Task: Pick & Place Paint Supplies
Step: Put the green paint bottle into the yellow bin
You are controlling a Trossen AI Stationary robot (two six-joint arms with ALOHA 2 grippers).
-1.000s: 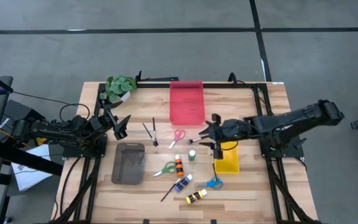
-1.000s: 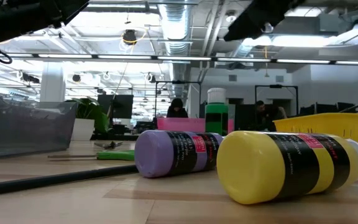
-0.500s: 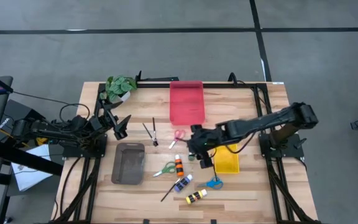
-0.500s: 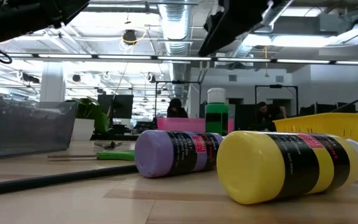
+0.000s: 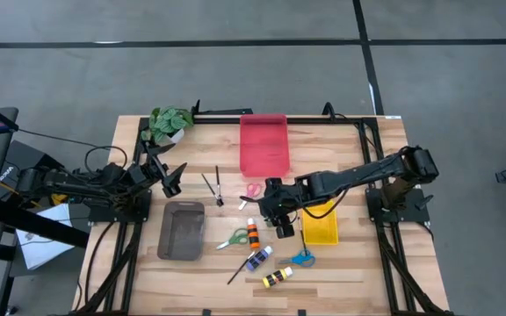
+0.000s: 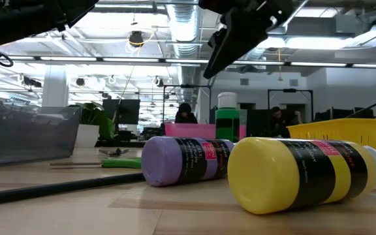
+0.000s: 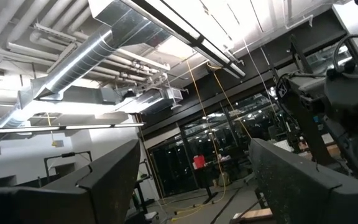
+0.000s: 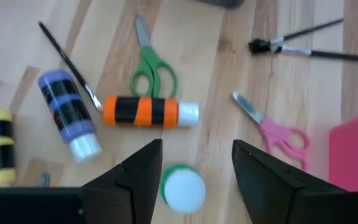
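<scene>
I am hovering the right gripper [image 8: 191, 163], its dark fingers parted wide, directly above the small upright green paint bottle with a white cap [image 8: 183, 188] at mid-table – cap pointing up between them – while the left gripper [image 5: 167, 175] is waiting open, far off.
</scene>
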